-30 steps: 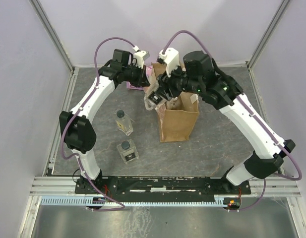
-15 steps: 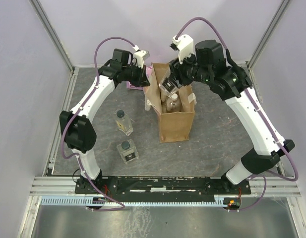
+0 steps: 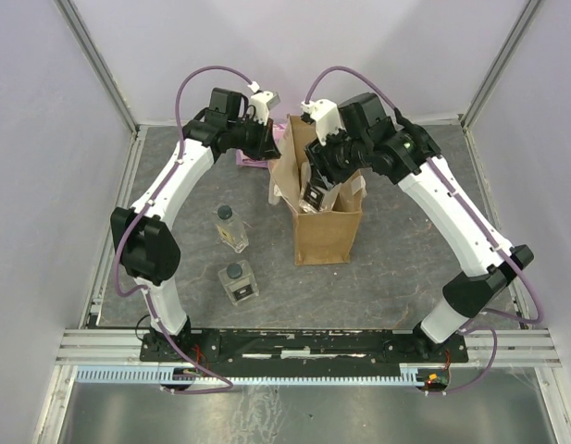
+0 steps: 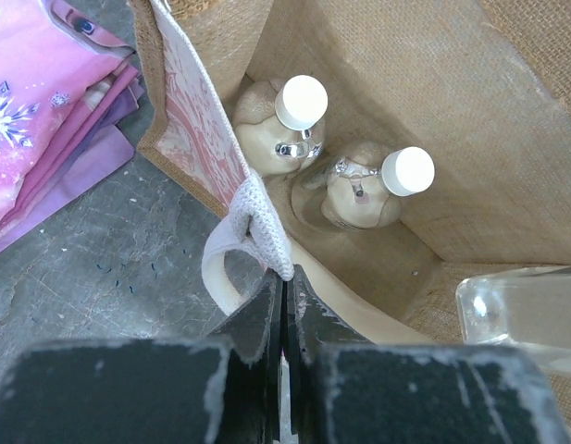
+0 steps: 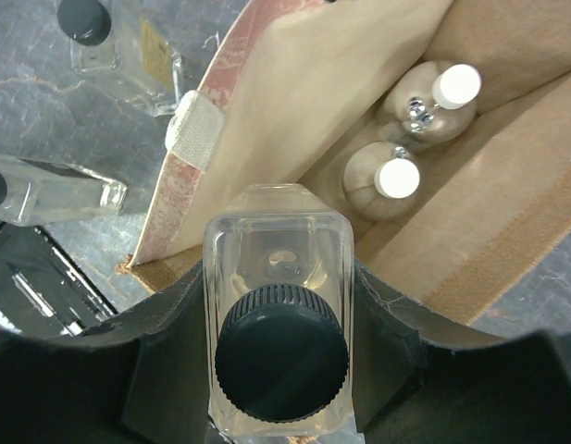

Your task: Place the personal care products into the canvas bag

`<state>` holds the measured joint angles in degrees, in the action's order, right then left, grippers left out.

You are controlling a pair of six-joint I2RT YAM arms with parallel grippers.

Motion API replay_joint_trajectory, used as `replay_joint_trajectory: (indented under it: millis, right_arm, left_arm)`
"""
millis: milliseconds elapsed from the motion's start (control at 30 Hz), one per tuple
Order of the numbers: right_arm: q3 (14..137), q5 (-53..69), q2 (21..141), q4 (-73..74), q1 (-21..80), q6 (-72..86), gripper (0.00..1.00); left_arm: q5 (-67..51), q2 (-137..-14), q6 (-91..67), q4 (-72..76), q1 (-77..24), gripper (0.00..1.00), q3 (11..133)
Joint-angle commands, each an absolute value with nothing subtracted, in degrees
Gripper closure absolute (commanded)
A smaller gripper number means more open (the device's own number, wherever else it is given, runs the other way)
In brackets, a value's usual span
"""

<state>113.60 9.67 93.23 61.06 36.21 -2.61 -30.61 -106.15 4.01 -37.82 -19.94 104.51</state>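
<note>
The canvas bag (image 3: pixel 327 236) is tan, the snowflake-patterned packet (image 4: pixel 44 111) pink, the bottle (image 5: pixel 278 305) black-capped.

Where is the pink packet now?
In the left wrist view, the pink packet lies on the table at upper left, beside the canvas bag.

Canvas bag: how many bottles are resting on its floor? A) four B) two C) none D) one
B: the left wrist view shows two round white-capped bottles on the floor of the canvas bag; the square dark-capped bottle is held in the right gripper, not released.
</note>
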Motion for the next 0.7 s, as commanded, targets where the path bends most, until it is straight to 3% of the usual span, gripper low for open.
replay_joint_trajectory:
  millis: [0,267,667]
  right_arm:
    - [112.9,14.3,91.7,54.1,36.1,-2.7,1.00]
    - [95.1,17.7,89.0,41.3,36.0,-11.7,1.00]
    - [94.7,14.9,95.4,40.1,36.0,-23.4,1.00]
  left_arm:
    - [-33.0,-105.0,6.5,-36.2,-19.5,0.97,108.1]
    - [-33.3,-105.6,6.6,-36.3,-19.5,0.97,108.3]
    - [-33.2,-106.2,6.6,-36.2,-19.4,0.97,109.1]
